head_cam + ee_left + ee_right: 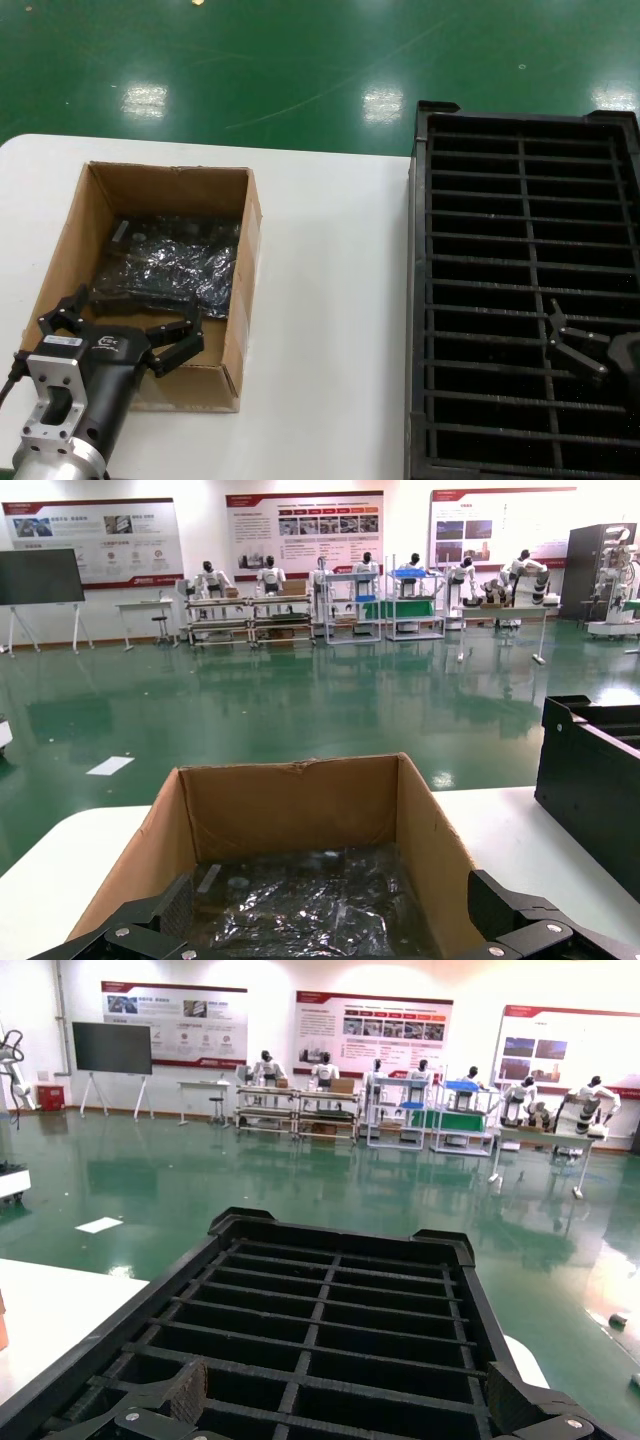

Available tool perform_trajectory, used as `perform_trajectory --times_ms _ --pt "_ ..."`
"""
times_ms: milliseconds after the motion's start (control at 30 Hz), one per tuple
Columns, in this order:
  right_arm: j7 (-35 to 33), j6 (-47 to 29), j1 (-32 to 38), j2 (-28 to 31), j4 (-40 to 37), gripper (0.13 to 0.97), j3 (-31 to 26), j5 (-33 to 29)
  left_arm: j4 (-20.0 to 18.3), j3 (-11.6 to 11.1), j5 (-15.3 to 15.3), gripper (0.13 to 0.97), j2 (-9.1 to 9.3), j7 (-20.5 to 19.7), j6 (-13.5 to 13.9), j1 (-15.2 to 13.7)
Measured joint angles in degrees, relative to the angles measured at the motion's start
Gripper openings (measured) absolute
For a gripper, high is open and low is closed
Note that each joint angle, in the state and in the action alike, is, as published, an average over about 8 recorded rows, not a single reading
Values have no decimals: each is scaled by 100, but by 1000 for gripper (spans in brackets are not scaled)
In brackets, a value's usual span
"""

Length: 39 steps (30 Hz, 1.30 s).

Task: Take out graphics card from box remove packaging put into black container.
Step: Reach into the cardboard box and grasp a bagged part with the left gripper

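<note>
Your left hand (pixel 120 335) is hovering over the near end of the box (pixel 70 240), its fingers spread wide apart and gripping nothing. In the left wrist view the two fingertips (pixel 505 905) are sitting at either side of the box's (pixel 290 805) near opening, with the carton's brown walls running away between them.

Inside the box, you are looking at a dark, shiny, crinkled bag, the packaging (pixel 175 265), lying flat on the carton floor just beyond the left hand; the same wrapped bundle (pixel 310 905) is filling the bottom of the box in the left wrist view. The graphics card itself is not showing apart from that wrapping, so you cannot tell its exact position within it.

The box is resting on the white counter (pixel 330 300). To the right of the box, well apart from it, the black container (pixel 420 300) is standing on the counter, its ribs dividing it into long narrow slots.

Your right hand (pixel 590 350) is hanging over the container's near right part, far from the box, fingers apart and holding nothing. The right wrist view is showing the container's (pixel 330 1330) slots below that hand.
</note>
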Motion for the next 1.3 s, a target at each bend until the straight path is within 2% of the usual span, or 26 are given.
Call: perform_trajectory --times_ms 533,633,767,900,1067,1167,1300 --pt "0 0 0 0 0 966 0 0 -12 -8 42 966 -25 49 54 -7" --pt "0 0 0 0 0 966 0 0 -17 27 141 966 -148 152 134 -53" --pt "0 0 0 0 0 966 0 0 58 123 376 966 -473 517 373 -237" --pt "0 0 0 0 0 966 0 0 312 231 646 966 -825 1220 759 -620" --pt "0 0 0 0 0 966 0 0 929 493 935 966 -1210 2004 1365 -1433" --pt "0 0 0 0 0 966 0 0 1415 726 1092 966 -1385 2239 1764 -2020" --pt "0 0 0 0 0 966 0 0 2084 1072 1369 966 -1532 2405 2247 -2775"
